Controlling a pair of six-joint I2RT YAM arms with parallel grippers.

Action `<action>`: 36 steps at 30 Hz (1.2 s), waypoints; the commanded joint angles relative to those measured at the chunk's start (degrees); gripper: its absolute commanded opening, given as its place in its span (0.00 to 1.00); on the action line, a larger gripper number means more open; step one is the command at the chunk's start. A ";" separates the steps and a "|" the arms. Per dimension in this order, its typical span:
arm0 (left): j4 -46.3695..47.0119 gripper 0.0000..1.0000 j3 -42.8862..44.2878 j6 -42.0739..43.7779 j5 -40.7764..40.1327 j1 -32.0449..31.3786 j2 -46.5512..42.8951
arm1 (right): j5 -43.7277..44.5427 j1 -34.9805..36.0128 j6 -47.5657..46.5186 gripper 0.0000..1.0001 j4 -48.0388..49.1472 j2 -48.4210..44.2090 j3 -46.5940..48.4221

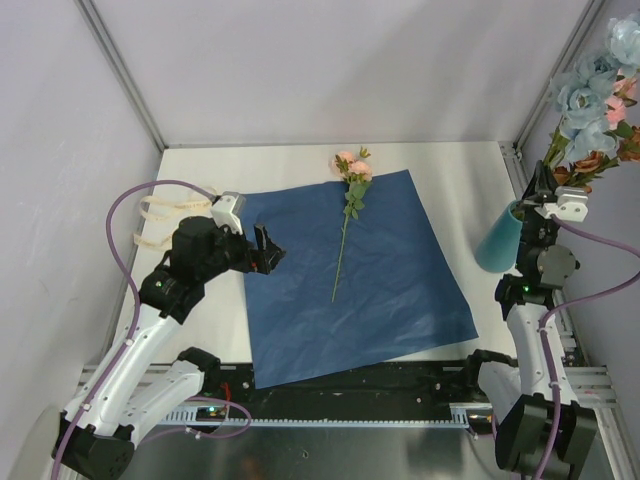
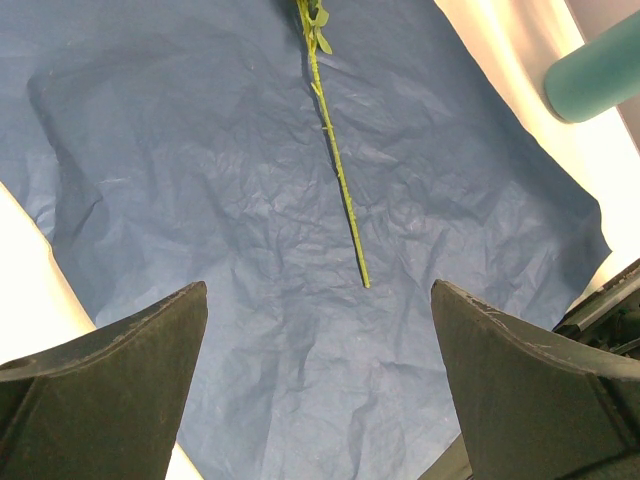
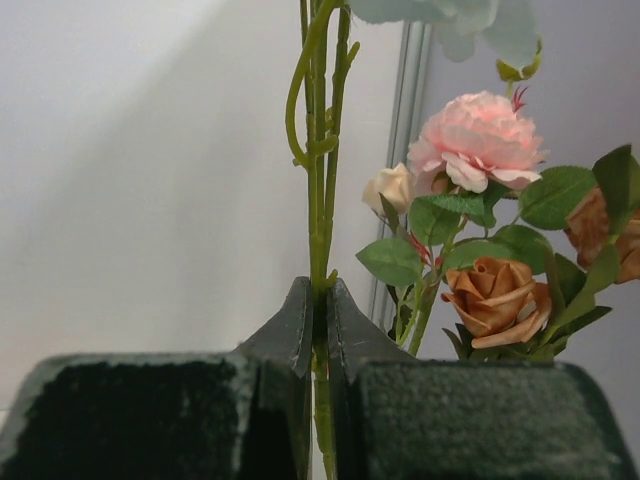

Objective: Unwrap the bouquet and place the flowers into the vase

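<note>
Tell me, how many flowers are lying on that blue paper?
1. A pink-headed stem lies across the middle of the blue paper, bloom toward the far edge. The other flowers rise beside the vase, pinched in the right end effector. None seems hidden.

Dark blue crinkled paper sheet [image 1: 350, 285] opened flat on desk [image 1: 450, 165], creased, no longer wrapped.

Single pink-bloomed green-stemmed flower [image 1: 345, 235] lying on sheet, blooms at far edge, stem end pointing to near side, slightly slanted.

Cream ribbon [image 1: 165, 215] off sheet, at desk's left edge.

Teal plain cylindrical vase [image 1: 497, 243] upright, near sheet's right corner.

Bunch of pale-blue, pink and orange-brown flowers [image 1: 598, 110] raised above vase, stems pinched in right hand [image 1: 543, 185]. Whether stem ends are inside vase: cannot tell.
</note>
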 commanded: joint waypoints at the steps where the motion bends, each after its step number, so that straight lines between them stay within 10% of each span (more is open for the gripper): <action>1: 0.42 0.98 0.01 1.26 0.33 0.31 -0.54 | -2.44 -1.40 3.73 0.00 6.15 1.56 0.08; 21: 0.54 0.98 0.07 1.17 0.71 0.64 -1.16 | 0.79 -3.08 7.55 0.02 -2.35 4.09 -0.77; 36: 0.47 0.98 -0.02 1.27 0.08 1.13 -1.23 | 6.26 -1.43 20.59 0.41 -44.22 -2.94 6.46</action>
